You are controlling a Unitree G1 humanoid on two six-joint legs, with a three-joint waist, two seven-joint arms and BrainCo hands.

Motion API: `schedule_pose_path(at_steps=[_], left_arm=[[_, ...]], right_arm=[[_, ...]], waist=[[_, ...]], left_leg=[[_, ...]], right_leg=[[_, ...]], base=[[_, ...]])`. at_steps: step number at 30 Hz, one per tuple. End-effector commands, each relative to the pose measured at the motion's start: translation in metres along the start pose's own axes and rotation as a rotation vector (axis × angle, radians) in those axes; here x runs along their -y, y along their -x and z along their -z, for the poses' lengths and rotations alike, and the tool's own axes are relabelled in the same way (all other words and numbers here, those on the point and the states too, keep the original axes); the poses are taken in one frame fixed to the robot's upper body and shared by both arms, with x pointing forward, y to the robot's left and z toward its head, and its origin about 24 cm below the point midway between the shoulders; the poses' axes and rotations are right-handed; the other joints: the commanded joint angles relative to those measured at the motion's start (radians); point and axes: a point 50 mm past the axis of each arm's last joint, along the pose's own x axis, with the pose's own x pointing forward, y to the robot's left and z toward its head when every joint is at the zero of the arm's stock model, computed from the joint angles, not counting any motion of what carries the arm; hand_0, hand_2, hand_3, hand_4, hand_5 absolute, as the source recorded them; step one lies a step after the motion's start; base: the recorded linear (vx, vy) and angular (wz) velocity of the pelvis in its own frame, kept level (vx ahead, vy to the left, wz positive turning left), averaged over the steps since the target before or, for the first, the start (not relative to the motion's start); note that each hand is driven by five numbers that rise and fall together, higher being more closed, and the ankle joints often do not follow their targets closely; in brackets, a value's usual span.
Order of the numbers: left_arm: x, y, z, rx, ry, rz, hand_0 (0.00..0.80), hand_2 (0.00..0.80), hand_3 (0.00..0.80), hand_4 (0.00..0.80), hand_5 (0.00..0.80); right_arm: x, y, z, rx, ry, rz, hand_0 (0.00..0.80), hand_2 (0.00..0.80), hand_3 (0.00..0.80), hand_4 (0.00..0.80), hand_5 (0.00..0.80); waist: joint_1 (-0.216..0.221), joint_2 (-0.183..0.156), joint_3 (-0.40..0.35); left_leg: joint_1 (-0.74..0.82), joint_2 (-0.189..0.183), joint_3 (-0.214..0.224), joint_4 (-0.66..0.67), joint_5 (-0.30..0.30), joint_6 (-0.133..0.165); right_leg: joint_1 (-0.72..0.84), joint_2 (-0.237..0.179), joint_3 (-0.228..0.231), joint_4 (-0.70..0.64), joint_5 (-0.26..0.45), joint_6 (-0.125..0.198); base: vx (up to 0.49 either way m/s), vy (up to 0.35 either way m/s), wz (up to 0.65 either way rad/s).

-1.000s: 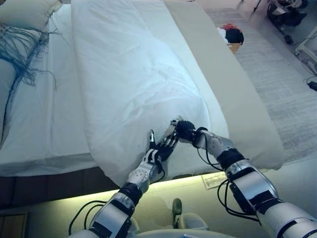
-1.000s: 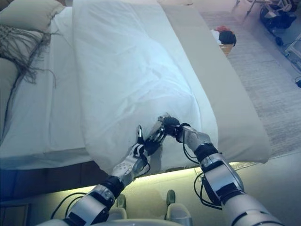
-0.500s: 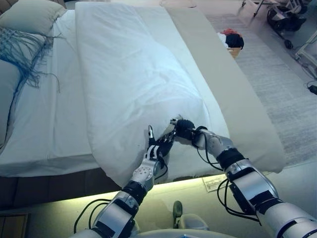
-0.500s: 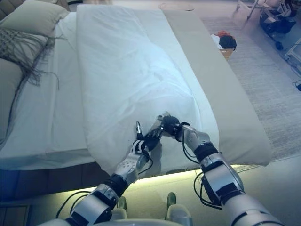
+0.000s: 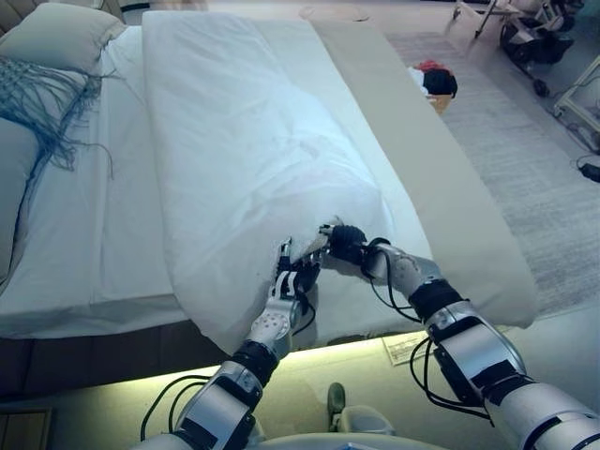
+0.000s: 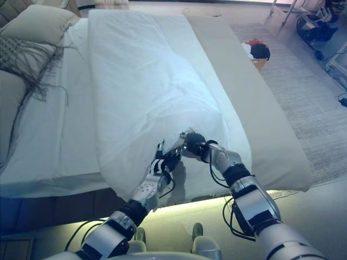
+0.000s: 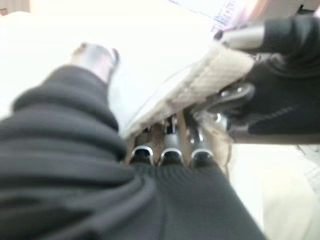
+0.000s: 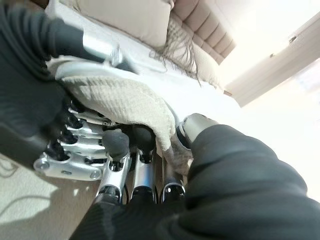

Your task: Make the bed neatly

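A white duvet (image 5: 253, 141) lies folded lengthwise down the middle of the bed, over a white sheet (image 5: 103, 234). Both hands meet at its near corner by the bed's near side edge. My left hand (image 5: 286, 286) reaches up from below, and in the left wrist view its fingers (image 7: 170, 150) curl under a cream woven cloth corner (image 7: 200, 85) with the thumb on top. My right hand (image 5: 345, 246) comes in from the right, its fingers (image 8: 142, 170) curled round the same corner (image 8: 125, 100). The two hands touch.
A beige blanket (image 5: 441, 178) runs along the bed's right side. A pillow (image 5: 56, 28) and a fringed throw (image 5: 47, 94) lie at the head, upper left. On the rug (image 5: 534, 159) stands a basket of clothes (image 5: 433, 82). A paper (image 5: 405, 345) lies on the floor by the bed.
My left hand has crept up and closed in on the corner beside the right hand. The right hand has shifted slightly left. The duvet has barely moved.
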Motion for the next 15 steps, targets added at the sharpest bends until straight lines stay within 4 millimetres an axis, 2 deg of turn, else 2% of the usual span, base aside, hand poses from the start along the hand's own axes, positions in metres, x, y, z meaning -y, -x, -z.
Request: schedule_pose_path(at_steps=[1, 7, 8, 9, 10, 15], left_arm=[[0.053, -0.014, 0.042, -0.118, -0.023, 0.19, 0.8, 0.8, 0.8, 0.8, 0.8], [0.052, -0.014, 0.039, -0.113, -0.03, 0.186, 0.8, 0.8, 0.8, 0.8, 0.8], [0.053, -0.014, 0.039, -0.113, -0.032, 0.185, 0.8, 0.8, 0.8, 0.8, 0.8], [0.053, -0.014, 0.039, -0.113, -0.033, 0.186, 0.8, 0.8, 0.8, 0.8, 0.8], [0.053, -0.014, 0.039, -0.113, -0.035, 0.186, 0.8, 0.8, 0.8, 0.8, 0.8], [0.053, -0.013, 0.034, -0.093, -0.065, 0.183, 0.8, 0.8, 0.8, 0.8, 0.8]], right_arm=[[-0.007, 0.0, -0.024, 0.062, 0.041, -0.004, 0.8, 0.8, 0.8, 0.8, 0.8], [-0.004, 0.0, -0.019, 0.042, 0.032, 0.014, 0.8, 0.8, 0.8, 0.8, 0.8], [-0.003, 0.0, -0.017, 0.038, 0.03, 0.019, 0.574, 0.574, 0.574, 0.574, 0.574], [-0.001, 0.0, -0.016, 0.032, 0.028, 0.028, 0.395, 0.395, 0.395, 0.395, 0.395], [0.0, -0.001, -0.014, 0.026, 0.026, 0.036, 0.0, 0.0, 0.0, 0.0, 0.0], [0.012, 0.002, -0.005, -0.023, 0.046, 0.124, 0.0, 0.0, 0.0, 0.0, 0.0]], waist=[[0.013, -0.011, -0.069], [0.018, -0.009, -0.081], [0.019, -0.008, -0.082], [0.021, -0.008, -0.083], [0.022, -0.007, -0.085], [0.027, -0.005, -0.091]], left_leg=[[0.033, 0.051, -0.038, -0.001, -0.024, -0.014], [0.037, 0.048, -0.044, -0.001, -0.027, -0.012], [0.037, 0.048, -0.044, -0.001, -0.027, -0.012], [0.038, 0.047, -0.046, -0.001, -0.028, -0.011], [0.039, 0.046, -0.047, -0.001, -0.028, -0.01], [0.039, 0.042, -0.053, -0.001, -0.03, -0.008]], right_leg=[[0.024, -0.077, -0.015, 0.012, 0.007, 0.049], [0.032, -0.079, -0.022, 0.01, 0.007, 0.05], [0.033, -0.079, -0.023, 0.01, 0.007, 0.05], [0.035, -0.079, -0.024, 0.01, 0.006, 0.05], [0.037, -0.08, -0.025, 0.01, 0.007, 0.05], [0.042, -0.082, -0.03, 0.008, 0.006, 0.052]], base=[[0.0, 0.0, 0.0], [0.0, 0.0, 0.0], [0.0, 0.0, 0.0], [0.0, 0.0, 0.0], [0.0, 0.0, 0.0], [0.0, 0.0, 0.0]])
